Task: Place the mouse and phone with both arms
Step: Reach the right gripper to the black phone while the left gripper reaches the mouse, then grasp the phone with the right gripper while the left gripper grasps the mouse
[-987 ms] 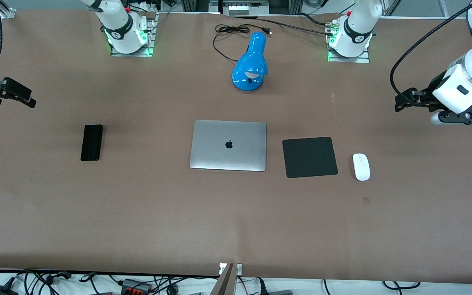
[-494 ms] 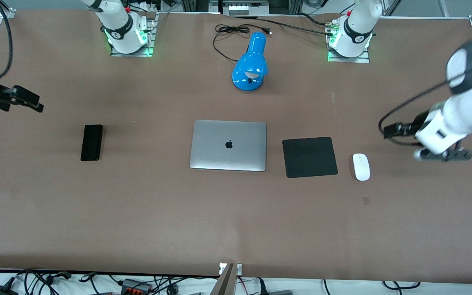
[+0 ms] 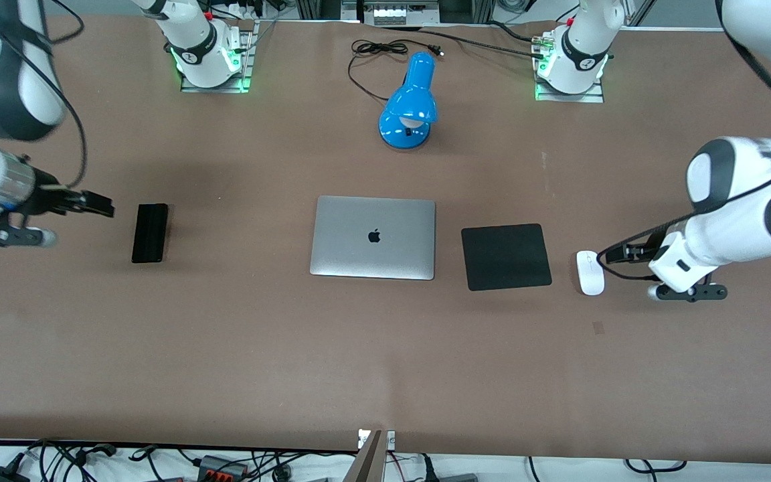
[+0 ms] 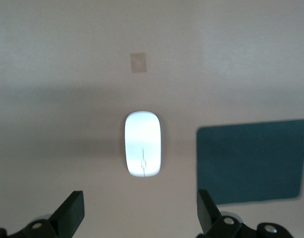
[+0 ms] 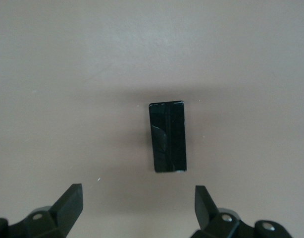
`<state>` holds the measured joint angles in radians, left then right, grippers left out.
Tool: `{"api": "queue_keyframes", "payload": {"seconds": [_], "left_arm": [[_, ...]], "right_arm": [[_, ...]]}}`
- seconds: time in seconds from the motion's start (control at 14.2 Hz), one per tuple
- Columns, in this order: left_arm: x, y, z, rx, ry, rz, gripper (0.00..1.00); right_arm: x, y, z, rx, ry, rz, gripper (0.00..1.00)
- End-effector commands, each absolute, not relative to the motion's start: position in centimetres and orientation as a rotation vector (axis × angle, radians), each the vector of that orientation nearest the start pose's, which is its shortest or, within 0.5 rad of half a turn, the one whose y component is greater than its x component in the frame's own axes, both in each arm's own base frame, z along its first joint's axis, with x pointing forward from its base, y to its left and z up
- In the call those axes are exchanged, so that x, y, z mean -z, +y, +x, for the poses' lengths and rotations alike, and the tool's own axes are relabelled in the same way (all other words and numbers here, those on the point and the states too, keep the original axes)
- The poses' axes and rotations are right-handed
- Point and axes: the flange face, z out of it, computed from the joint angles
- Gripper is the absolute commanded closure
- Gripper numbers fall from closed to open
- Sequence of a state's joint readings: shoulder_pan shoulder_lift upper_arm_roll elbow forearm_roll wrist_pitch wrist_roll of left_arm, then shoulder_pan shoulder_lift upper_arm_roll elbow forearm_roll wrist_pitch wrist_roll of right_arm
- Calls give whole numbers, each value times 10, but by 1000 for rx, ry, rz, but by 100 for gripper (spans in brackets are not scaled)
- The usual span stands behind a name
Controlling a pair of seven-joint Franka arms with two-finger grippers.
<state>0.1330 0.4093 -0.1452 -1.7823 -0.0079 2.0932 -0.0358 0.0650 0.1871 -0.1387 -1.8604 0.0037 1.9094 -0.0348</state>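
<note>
The white mouse [image 3: 589, 272] lies on the brown table beside the black square pad [image 3: 506, 256], toward the left arm's end. It also shows in the left wrist view [image 4: 142, 144]. My left gripper [image 3: 612, 255] is open and empty, well above the table right beside the mouse; its fingers [image 4: 70, 213] stand wide apart. The black phone [image 3: 150, 232] lies flat toward the right arm's end and shows in the right wrist view [image 5: 167, 137]. My right gripper [image 3: 99, 206] is open and empty, over the table beside the phone, its fingers [image 5: 68, 204] wide apart.
A closed silver laptop [image 3: 373, 237] lies mid-table between the phone and the pad. A blue desk lamp [image 3: 410, 104] with a black cord lies farther from the front camera. A small tape patch [image 3: 598, 327] sits nearer to the camera than the mouse.
Both arms have swung in and down from the table's ends. The left gripper has come beside the mouse, the right gripper beside the phone. Mouse and phone have not moved.
</note>
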Motion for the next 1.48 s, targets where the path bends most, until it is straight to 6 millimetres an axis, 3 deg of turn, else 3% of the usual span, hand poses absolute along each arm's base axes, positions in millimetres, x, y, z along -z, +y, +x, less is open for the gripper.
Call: {"api": "queue_keyframes", "payload": {"seconds": [0.0, 0.21, 0.35, 0.49, 1.06, 1.41], "left_arm": [[-265, -2, 629, -134, 22, -3209, 0], [-227, -5, 625, -168, 27, -3215, 0], [-213, -6, 625, -159, 26, -3219, 0], [-199, -5, 626, -151, 20, -3222, 0], [-179, -2, 629, -110, 92, -3180, 1], [-179, -1, 628, -109, 77, -3180, 30]], "right_arm": [[-363, -44, 588, -250, 74, -3164, 0], [-318, -55, 592, -302, 98, -3168, 0], [-280, -70, 589, -301, 131, -3170, 0], [-253, -73, 582, -282, 135, -3175, 0], [-203, -78, 575, -354, 153, -3166, 0], [-192, -78, 574, -367, 166, -3156, 0]]}}
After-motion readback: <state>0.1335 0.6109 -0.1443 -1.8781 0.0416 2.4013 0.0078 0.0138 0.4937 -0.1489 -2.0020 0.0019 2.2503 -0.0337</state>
